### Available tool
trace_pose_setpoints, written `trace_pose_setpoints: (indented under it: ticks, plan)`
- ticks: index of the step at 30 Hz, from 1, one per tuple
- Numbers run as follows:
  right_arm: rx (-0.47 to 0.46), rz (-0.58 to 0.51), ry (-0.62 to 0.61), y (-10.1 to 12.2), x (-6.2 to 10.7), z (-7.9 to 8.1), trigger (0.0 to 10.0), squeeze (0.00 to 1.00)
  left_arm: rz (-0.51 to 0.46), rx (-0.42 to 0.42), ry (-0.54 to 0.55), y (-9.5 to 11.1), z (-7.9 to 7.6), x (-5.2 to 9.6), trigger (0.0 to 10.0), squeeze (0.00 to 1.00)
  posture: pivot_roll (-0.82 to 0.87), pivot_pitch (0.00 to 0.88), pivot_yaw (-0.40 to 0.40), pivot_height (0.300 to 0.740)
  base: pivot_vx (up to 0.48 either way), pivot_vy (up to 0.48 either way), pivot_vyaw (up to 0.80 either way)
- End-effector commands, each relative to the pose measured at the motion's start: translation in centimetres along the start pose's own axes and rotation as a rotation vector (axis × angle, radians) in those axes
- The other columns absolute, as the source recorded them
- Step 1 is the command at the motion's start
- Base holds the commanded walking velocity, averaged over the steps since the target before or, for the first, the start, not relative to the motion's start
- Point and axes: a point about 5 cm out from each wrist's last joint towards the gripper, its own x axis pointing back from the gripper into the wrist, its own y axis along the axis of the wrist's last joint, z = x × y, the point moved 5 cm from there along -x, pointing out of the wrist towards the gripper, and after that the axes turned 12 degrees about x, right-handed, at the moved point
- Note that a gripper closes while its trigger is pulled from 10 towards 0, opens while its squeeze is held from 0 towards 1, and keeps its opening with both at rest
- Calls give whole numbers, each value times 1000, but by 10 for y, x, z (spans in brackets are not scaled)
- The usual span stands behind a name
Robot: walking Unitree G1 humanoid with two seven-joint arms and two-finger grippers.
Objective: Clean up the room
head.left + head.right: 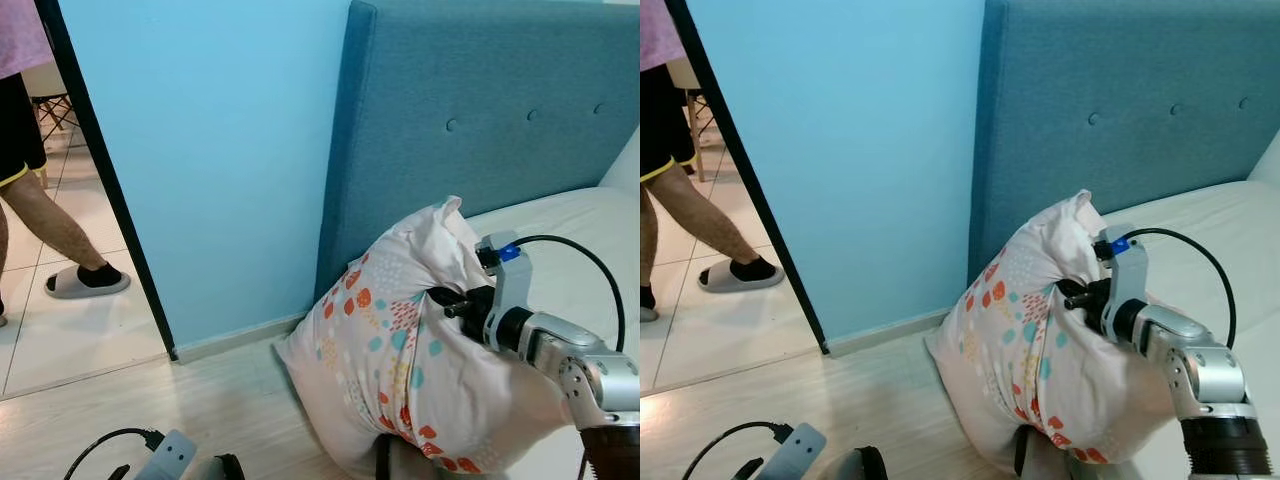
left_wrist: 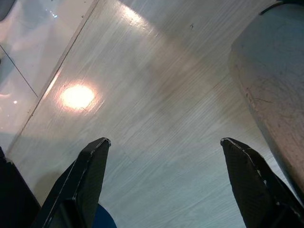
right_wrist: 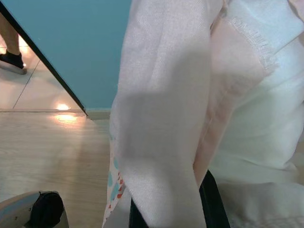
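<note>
Here, from the head, the right gripper (image 1: 440,300) pinches the pillow (image 1: 400,370), which stands tall at the bed's (image 1: 590,230) near-left edge, lower end by the floor (image 1: 150,400); the mattress lies right and beyond, so the right arm is nearer. The left wrist camera shows the left gripper (image 2: 164,156) spread over bare floor. The right wrist camera shows pillow fabric bunched between closed fingers (image 3: 213,204).

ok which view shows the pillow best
The left eye view: the whole pillow shows, leaning on the bed with the right gripper shut on its fabric. The right eye view shows much the same. The right wrist view shows a close fold of cloth between the fingers. The left gripper hangs open over the floor.
</note>
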Motion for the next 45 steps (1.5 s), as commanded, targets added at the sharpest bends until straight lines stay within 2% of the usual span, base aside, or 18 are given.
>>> trace_pose_setpoints:
  ticks: [1,6,21,25,31,35,41,45]
  plan:
    - [49,-169,-50,43,6,-12,0,0,7,1,-73,0,-21,1,10000,0,-37,85,-41,479,0,0,0]
    - [38,-251,-88,61,9,-20,0,0,14,1,-82,-1,-22,1,10000,0,-37,85,-41,504,0,0,0]
    - [30,-342,-120,82,16,-29,0,0,23,-5,-87,-4,-23,1,10000,0,-31,76,-37,538,0,0,0]
    - [37,-403,-155,98,24,-37,0,0,25,-7,-96,-3,-24,1,10000,0,-32,75,-34,558,0,0,0]
    - [42,-439,-182,108,31,-44,0,0,26,-5,-99,-3,-24,1,10000,0,-32,75,-34,573,0,0,0]
    - [56,-491,-202,125,44,-53,0,0,32,-3,-103,-6,-25,2,10000,0,-31,79,-33,597,0,0,0]
    - [75,-511,-205,133,50,-55,0,0,37,-2,-104,-8,-26,2,10000,0,-31,79,-33,612,0,0,0]
    - [105,-492,-225,132,58,-62,0,0,39,-2,-106,-8,-26,2,10000,0,-31,79,-33,632,0,0,0]
